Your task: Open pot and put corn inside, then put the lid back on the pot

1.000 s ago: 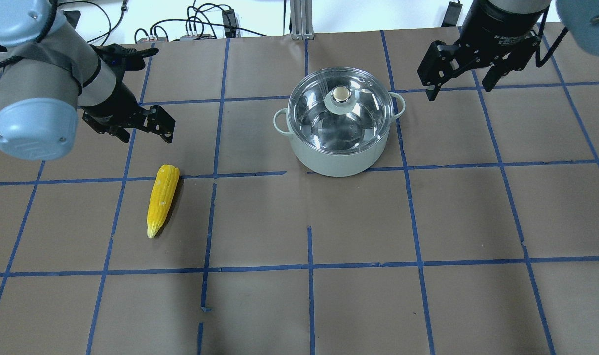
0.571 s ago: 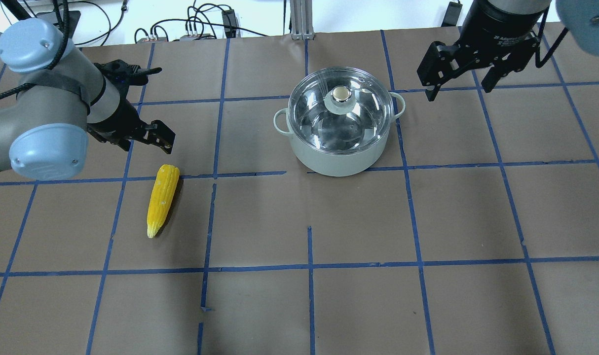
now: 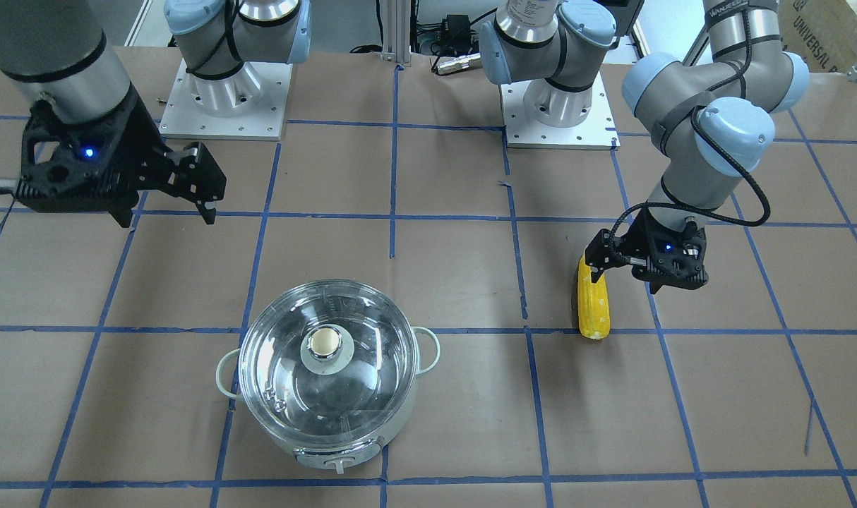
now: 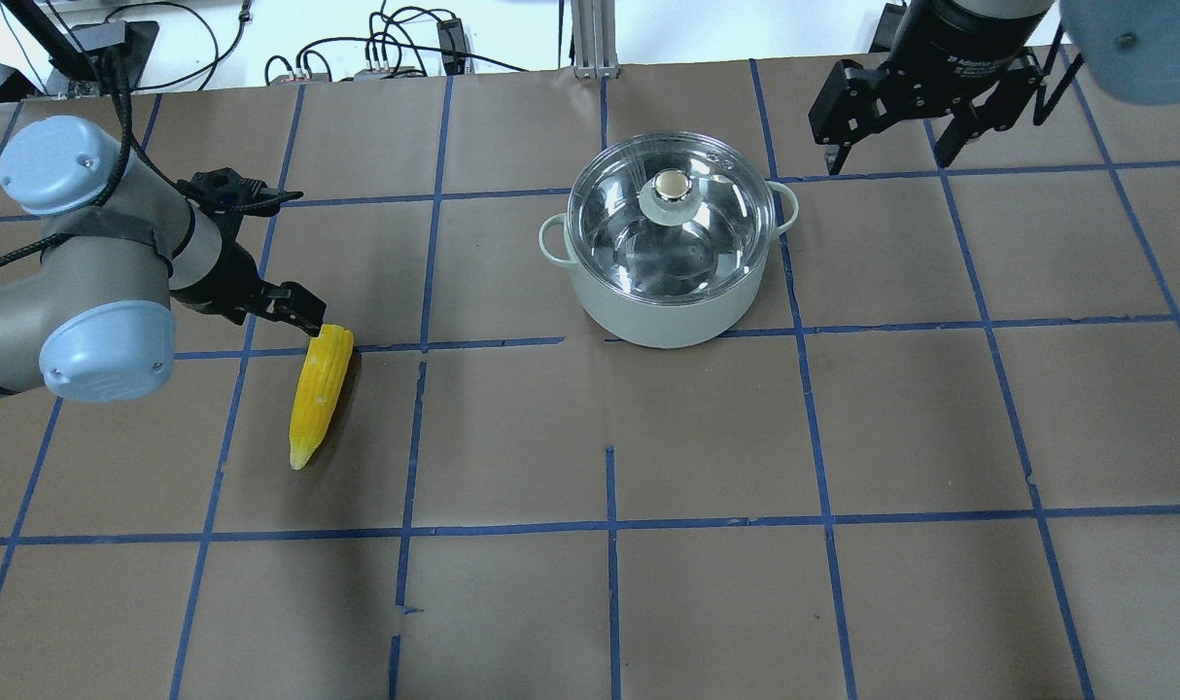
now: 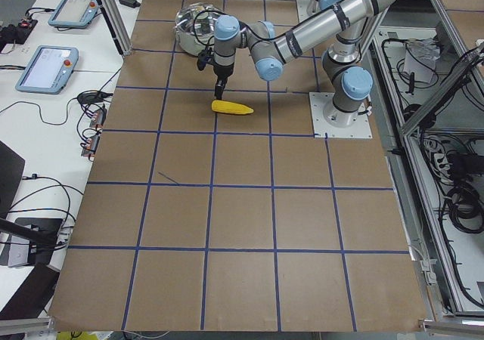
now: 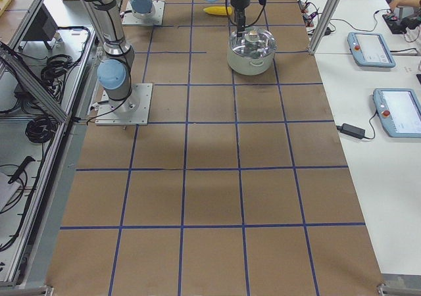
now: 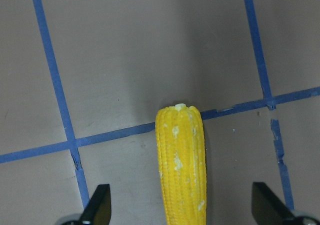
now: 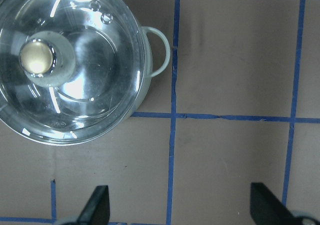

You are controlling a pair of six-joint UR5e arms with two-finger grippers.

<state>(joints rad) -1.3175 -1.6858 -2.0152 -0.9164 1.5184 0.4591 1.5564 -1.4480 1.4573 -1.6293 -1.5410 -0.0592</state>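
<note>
The pale mint pot (image 4: 663, 309) stands on the table with the clear glass lid (image 4: 721, 228) on it, beige knob (image 4: 673, 188) up. It also shows in the front view (image 3: 330, 443) and the right wrist view (image 8: 160, 52). The yellow corn (image 4: 320, 394) lies flat to the pot's left. My left gripper (image 4: 296, 313) is open and low over the corn's thick end. In the left wrist view the corn (image 7: 181, 160) lies between the open fingers (image 7: 97, 206). My right gripper (image 4: 886, 146) is open and empty, raised to the right of and nearer me than the pot.
Blue tape lines grid the brown table. Cables (image 4: 396, 49) lie along the far edge. The arm base plates (image 3: 224, 106) sit at the robot's side. Operator tablets (image 6: 371, 49) lie on a side bench.
My left gripper has come down and toward the corn's thick end and now hangs over it. My right gripper has shifted a little farther back. Pot, lid and corn have not moved.
</note>
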